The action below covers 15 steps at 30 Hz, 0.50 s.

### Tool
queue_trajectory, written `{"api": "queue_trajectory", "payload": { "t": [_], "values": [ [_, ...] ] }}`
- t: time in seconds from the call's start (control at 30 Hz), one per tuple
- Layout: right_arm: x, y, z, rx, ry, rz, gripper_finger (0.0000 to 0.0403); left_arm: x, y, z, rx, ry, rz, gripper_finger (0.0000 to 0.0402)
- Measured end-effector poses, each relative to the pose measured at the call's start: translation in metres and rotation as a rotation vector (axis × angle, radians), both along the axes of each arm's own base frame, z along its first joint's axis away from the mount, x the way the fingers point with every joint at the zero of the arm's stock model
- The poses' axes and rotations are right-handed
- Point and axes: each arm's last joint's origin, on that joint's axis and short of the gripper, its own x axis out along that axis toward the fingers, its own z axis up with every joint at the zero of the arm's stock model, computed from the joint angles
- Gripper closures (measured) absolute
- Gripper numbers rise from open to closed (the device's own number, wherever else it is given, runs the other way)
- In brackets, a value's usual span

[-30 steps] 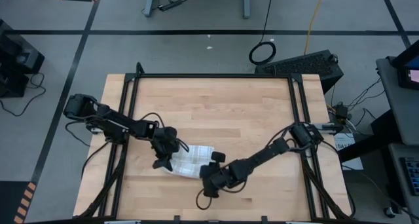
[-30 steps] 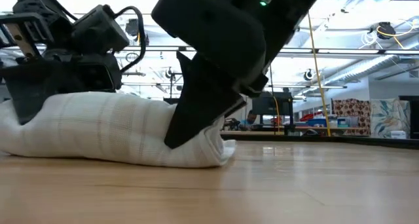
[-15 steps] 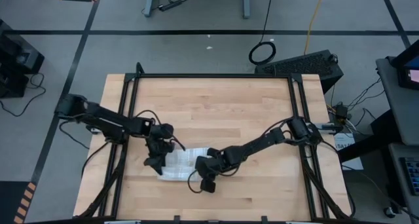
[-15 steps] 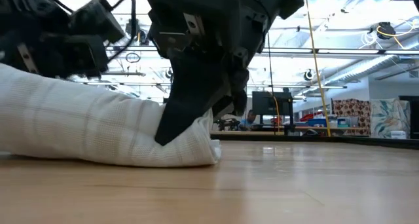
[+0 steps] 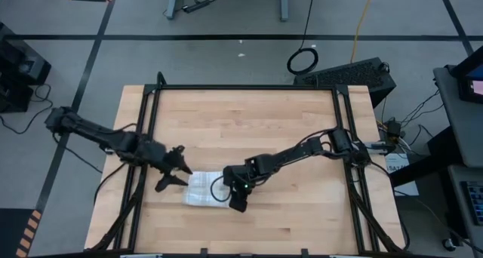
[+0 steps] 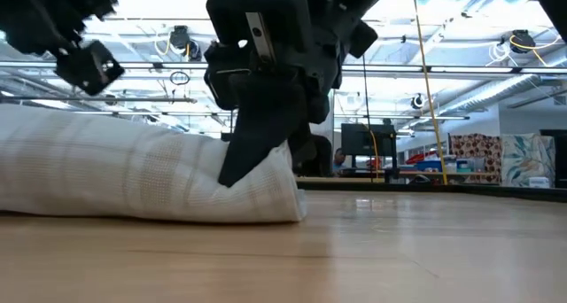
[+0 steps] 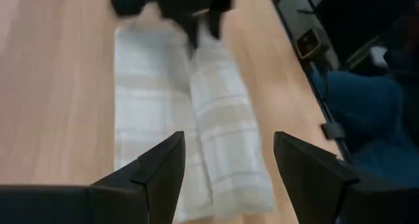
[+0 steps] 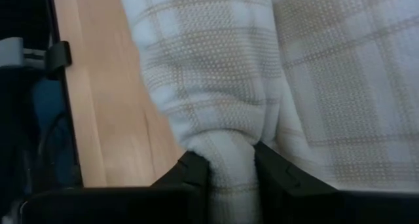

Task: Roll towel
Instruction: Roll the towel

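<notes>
Looking view by view:
High view: the white soft cloth towel with thin grey check lines (image 5: pixel 204 191) lies as a short bundle on the pale wooden counter (image 5: pixel 249 130), toward its near edge. The left gripper (image 5: pixel 175 173) is just beside the towel's left end, apart from it. The right gripper (image 5: pixel 235 191) sits on the towel's right end.
Low view: the towel (image 6: pixel 133 174) rests flat on the counter (image 6: pixel 399 250) as a thick, rounded roll. The right gripper (image 6: pixel 259 152) presses down into the end of it, and the cloth dents there. The left gripper (image 6: pixel 80 59) hangs above the roll without touching.
Left wrist view: the jaws stand open and empty, the towel (image 7: pixel 190 112) beyond them in two long folds side by side.
Right wrist view: the jaws are closed on a pinched fold of the towel (image 8: pixel 229 86).
Handling: I judge it light, limp and not fragile; it may spring open or slide on the smooth wood.
Where to hold: at both ends of the roll, pinching all layers together.
</notes>
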Motion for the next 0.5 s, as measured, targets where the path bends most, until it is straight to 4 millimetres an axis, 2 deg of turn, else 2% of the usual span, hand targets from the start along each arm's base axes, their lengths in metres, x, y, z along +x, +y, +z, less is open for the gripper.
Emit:
{"api": "queue_trajectory", "payload": {
  "t": [0.23, 0.4, 0.5],
  "values": [
    [0.003, -0.018, 0.000, 0.081, 0.022, -0.001, 0.0343, -0.003, -0.035, -0.012, 0.033, -0.195, -0.215, 0.0149],
    [0.004, -0.029, -0.001, 0.122, 0.041, -0.026, 0.0344, 0.000, -0.047, -0.022, 0.121, -0.198, -0.213, 0.0101],
    [0.005, -0.035, 0.000, 0.153, 0.044, -0.028, 0.0344, 0.001, -0.051, -0.032, 0.242, -0.176, -0.193, 0.0066]
  ]
}}
